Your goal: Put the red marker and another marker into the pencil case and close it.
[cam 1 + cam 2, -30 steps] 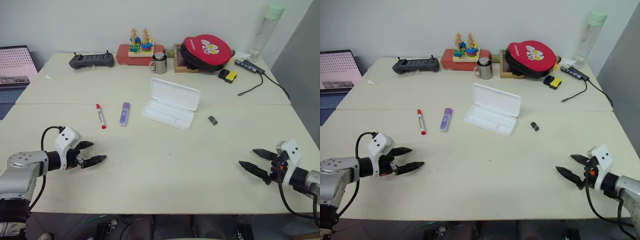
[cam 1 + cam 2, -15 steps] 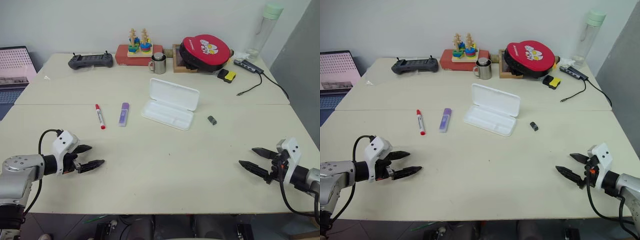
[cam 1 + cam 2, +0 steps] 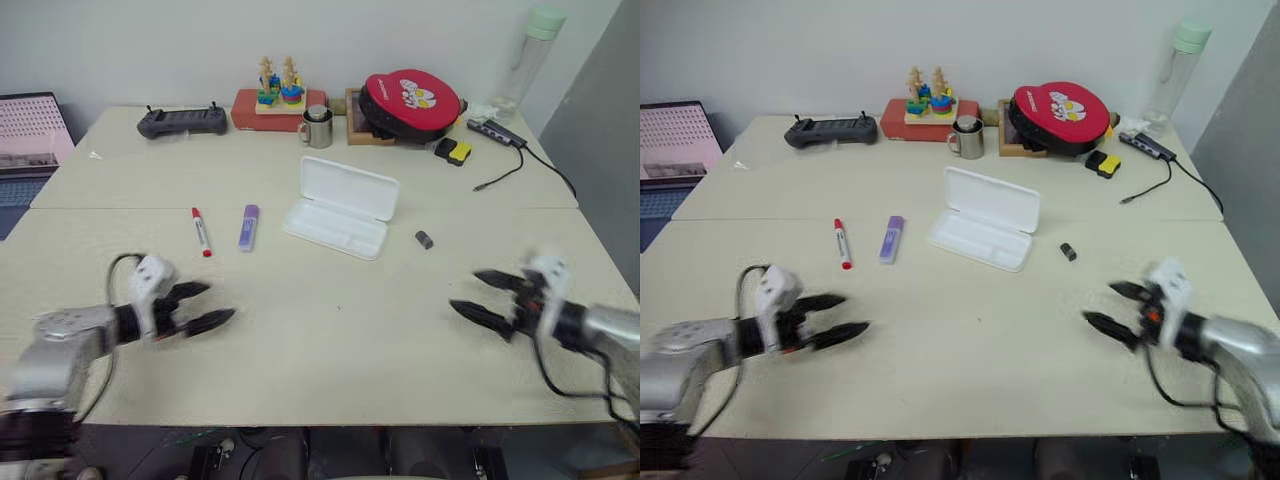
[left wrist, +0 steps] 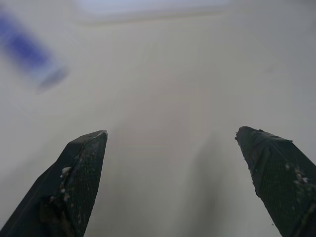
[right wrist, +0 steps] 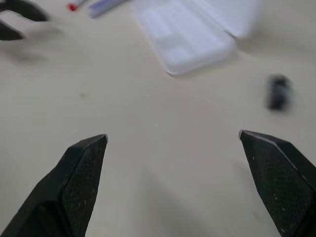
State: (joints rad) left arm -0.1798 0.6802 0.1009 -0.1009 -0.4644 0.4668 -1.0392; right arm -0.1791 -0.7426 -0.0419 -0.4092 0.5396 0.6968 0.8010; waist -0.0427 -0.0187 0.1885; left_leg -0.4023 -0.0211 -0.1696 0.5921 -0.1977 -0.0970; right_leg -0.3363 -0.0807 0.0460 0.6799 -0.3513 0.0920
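pencil case [image 3: 341, 207]: lid open | tray empty | both markers outside

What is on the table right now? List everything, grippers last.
red marker: 1, white with red cap, left of the purple marker
purple marker: 1, lilac, left of the pencil case
pencil case: 1, white, open, mid-table
small dark object: 1, right of the case
controller: 1, dark grey, far left
stacking toy: 1, multicoloured, far edge
metal mug: 1, silver
red round case: 1
bottle: 1, clear, green cap
left gripper: open, empty
right gripper: open, empty
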